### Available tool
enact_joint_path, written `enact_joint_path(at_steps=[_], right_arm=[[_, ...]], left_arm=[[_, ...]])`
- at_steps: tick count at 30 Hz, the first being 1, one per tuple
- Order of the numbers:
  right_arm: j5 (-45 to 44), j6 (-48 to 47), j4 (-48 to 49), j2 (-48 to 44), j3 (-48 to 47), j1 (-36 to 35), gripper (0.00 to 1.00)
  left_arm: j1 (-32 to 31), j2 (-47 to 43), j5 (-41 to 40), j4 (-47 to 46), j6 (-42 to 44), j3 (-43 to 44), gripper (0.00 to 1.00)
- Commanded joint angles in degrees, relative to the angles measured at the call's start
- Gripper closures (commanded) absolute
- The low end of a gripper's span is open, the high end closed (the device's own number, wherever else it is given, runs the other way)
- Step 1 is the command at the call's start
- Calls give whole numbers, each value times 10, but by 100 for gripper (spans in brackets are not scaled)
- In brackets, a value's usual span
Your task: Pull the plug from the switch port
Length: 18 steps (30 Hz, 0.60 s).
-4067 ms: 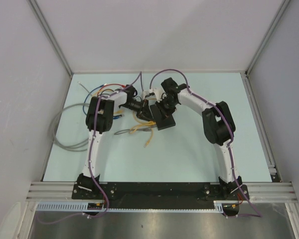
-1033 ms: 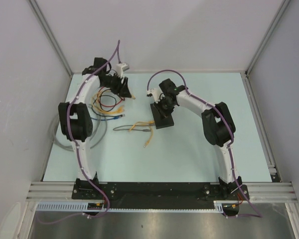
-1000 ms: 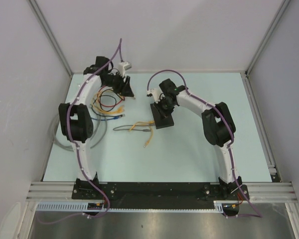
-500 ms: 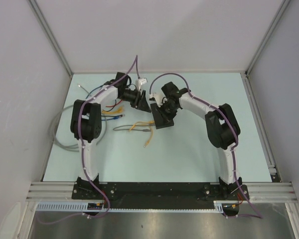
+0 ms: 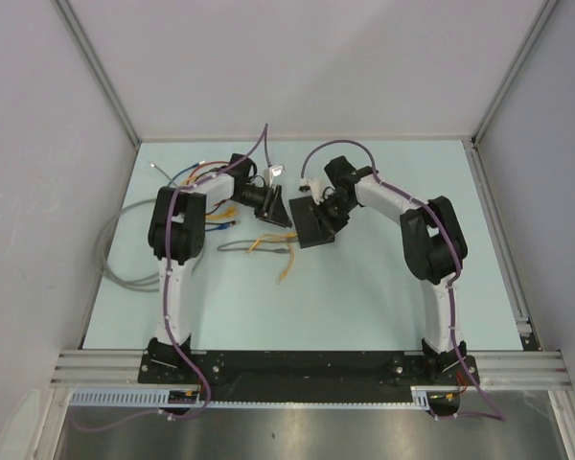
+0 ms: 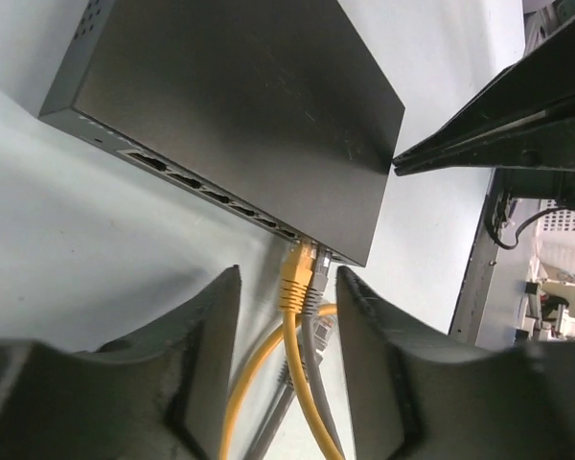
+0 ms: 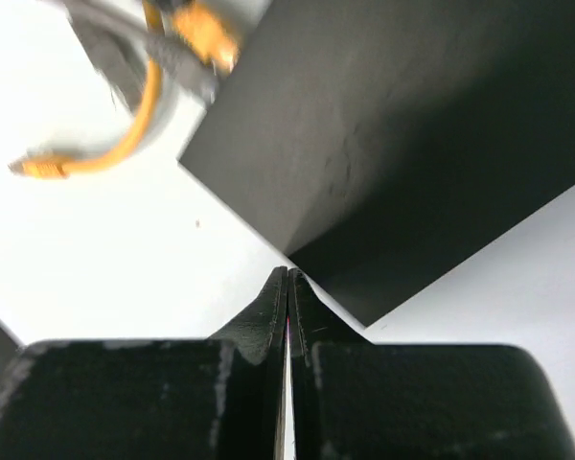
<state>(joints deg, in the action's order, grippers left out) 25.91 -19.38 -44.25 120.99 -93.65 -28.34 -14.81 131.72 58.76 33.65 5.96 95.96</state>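
The switch [image 6: 240,105] has a matt black casing, finely grained and faintly scuffed. At its corner, the yellow plug [image 6: 295,276] looks like smooth, slightly glossy plastic, and the grey cable [image 6: 316,299] is duller. Beneath the switch, the table [image 6: 96,249] is smooth, pale and matt.

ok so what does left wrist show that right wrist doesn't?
Left wrist only: the port row on the switch, with a yellow plug and a grey plug seated at its end, framed by the open left gripper. Right wrist only: a loose yellow cable end on the table. Both: the switch's black top and the shut right gripper at its short edge.
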Motion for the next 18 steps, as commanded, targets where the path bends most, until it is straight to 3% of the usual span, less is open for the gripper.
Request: enact_joint_path(at_steps=[1,18], right_arm=[[-29,-4,-48,48,31,3,100],[-34,-1,-51,42,23,-3,100]], left_arm=[[-13,16,31,-12,2,5,54],[-36,58,43,1,-11,29,68]])
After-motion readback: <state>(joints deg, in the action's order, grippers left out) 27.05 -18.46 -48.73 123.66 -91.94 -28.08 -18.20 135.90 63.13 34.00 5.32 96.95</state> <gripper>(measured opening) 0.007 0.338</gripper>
